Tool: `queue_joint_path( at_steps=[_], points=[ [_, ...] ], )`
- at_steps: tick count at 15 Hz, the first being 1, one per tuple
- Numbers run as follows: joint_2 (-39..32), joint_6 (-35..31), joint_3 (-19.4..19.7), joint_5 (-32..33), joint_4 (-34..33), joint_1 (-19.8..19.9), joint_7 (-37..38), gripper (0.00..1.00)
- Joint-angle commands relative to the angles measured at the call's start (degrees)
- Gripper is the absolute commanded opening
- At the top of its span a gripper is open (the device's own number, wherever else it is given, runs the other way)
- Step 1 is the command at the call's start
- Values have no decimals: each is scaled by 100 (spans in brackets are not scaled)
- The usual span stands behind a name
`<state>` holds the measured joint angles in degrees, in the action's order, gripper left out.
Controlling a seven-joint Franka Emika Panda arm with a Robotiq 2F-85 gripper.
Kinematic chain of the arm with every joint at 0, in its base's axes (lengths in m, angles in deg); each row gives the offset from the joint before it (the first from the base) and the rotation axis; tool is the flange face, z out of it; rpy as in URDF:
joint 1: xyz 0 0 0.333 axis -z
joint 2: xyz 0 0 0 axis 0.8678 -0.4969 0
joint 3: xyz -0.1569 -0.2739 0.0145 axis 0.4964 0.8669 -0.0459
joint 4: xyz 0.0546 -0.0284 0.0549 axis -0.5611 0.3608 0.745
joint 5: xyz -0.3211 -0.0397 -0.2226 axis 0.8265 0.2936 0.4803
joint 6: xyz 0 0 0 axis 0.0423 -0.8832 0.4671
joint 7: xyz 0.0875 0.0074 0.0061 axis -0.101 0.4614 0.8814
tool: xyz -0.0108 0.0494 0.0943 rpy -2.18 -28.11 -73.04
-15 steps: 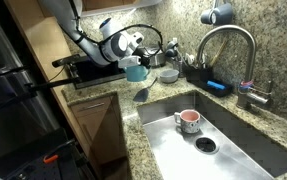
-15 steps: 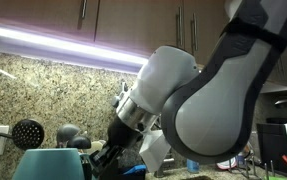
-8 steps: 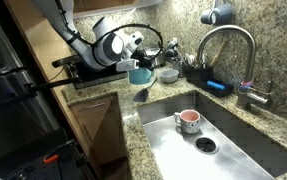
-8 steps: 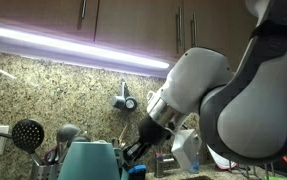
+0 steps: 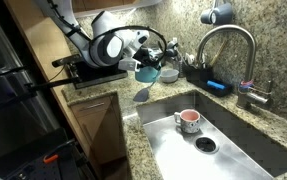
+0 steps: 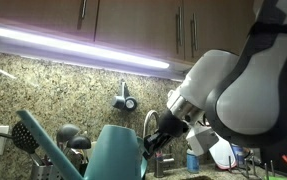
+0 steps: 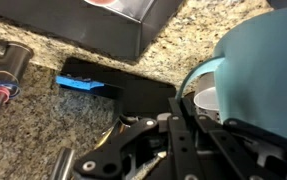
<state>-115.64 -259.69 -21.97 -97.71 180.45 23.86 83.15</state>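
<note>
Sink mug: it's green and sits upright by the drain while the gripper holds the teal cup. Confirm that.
Not green: an exterior view shows the mug in the sink is pink. It does sit upright by the drain while the gripper holds the teal cup.

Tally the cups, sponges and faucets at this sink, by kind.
Cups: 2 (teal cup, pink cup)
Sponges: 1 (blue sponge)
Faucets: 1 (faucet)
Total: 4
</note>
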Motion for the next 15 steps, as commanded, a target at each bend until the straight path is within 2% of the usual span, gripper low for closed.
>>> queue_joint_path(
  at_steps=[1, 2, 10, 11, 12, 15],
  points=[
    [88, 1, -195, -23, 0, 264, -5, 2],
    [127, 14, -291, -2, -6, 413, -12, 7],
    [3, 18, -253, -3, -6, 294, -4, 7],
    [3, 18, -250, -3, -6, 294, -4, 2],
    [-101, 19, -41, -161, -66, 103, -29, 2],
    [-292, 64, 207, -338, -128, 2, 12, 2]
  ],
)
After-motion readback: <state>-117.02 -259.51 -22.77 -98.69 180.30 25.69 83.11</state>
